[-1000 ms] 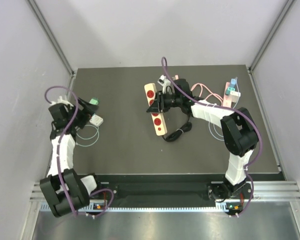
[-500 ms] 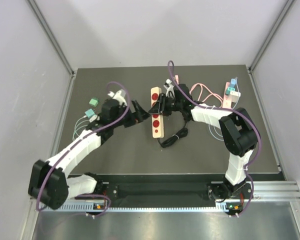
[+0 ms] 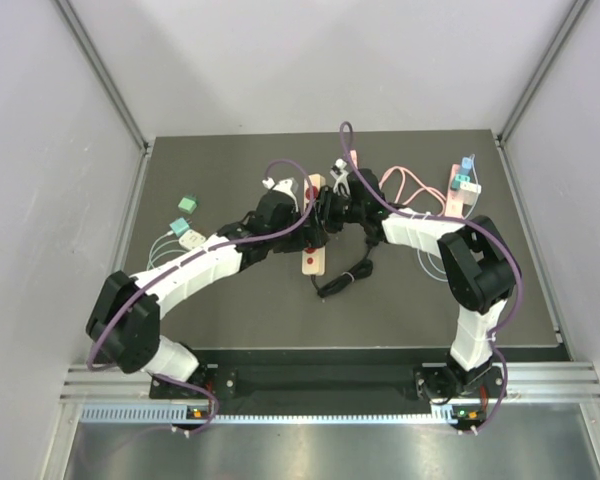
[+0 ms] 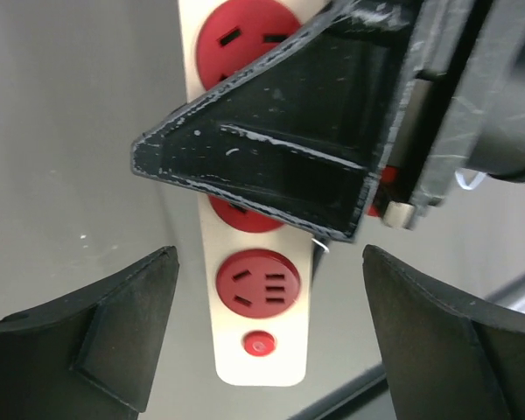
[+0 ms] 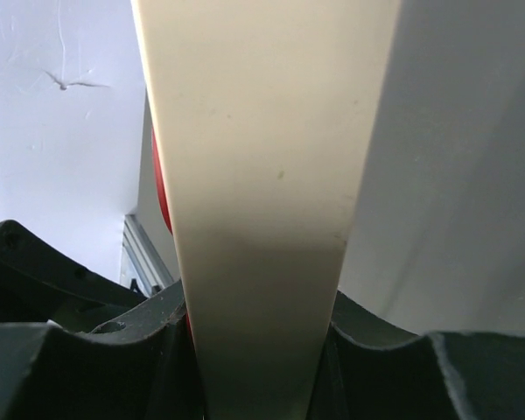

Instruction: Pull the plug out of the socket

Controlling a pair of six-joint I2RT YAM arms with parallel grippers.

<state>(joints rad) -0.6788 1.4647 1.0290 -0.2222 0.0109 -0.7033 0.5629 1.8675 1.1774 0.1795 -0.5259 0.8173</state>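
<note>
A cream power strip (image 3: 313, 262) with red sockets is held up above mid-table. My right gripper (image 3: 322, 213) is shut on its middle, pinching its socket face and back; in the right wrist view the strip (image 5: 262, 175) fills the space between the fingers (image 5: 87, 350). My left gripper (image 3: 303, 233) is open beside it, over the strip. In the left wrist view its fingers (image 4: 122, 324) straddle the strip's end (image 4: 261, 350) without touching, with the right gripper's finger (image 4: 280, 166) across the strip above. A black cable (image 3: 345, 275) trails from under the grippers. The plug itself is hidden.
A pink strip with small adapters (image 3: 460, 188) and a pink cable (image 3: 405, 185) lie at the back right. A green adapter (image 3: 187, 204) and a white adapter (image 3: 180, 228) with a looped white cable (image 3: 160, 255) lie at the left.
My left arm has swung from the far left across to the power strip and now hovers open over it. The right gripper stays shut on the strip, which has shifted slightly.
</note>
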